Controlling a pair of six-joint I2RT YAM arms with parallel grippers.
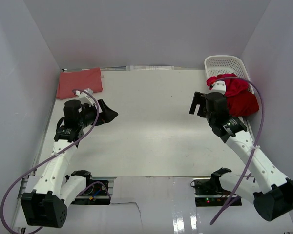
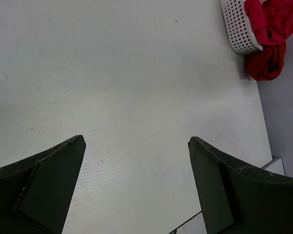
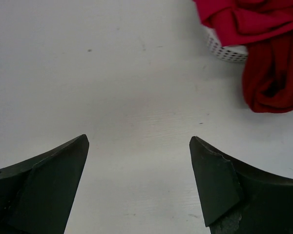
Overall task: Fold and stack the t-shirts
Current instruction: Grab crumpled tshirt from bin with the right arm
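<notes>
Left end effector (image 1: 106, 114): we see its two dark fingers (image 2: 49, 185) spread wide apart, gripping nothing. Only bare worktop shows between them. In the top view it points toward 3 o'clock.
Right end effector (image 1: 196, 104): fingers (image 3: 44, 180) also wide apart and gripping nothing. It points toward 9 o'clock, with the red heap just behind its wrist.
Folded salmon-pink cloth t-shirt (image 1: 79, 83): lies flat at the 10 o'clock corner of the white flat worktop (image 1: 151, 131), at 11 o'clock from the left end effector. We read it as a single folded piece.
Crumpled crimson red cloth t-shirts (image 1: 240, 96): an unfolded heap at 2 o'clock, spilling over the near rim of the basket. A darker bundle (image 3: 273, 73) lies on the worktop just beside it. We can't count the shirts.
White plastic lattice basket (image 1: 224, 62): sits in the 1 o'clock corner against the right wall, its far half showing no cloth.
Worktop centre: between the two end effectors, which are well apart.
</notes>
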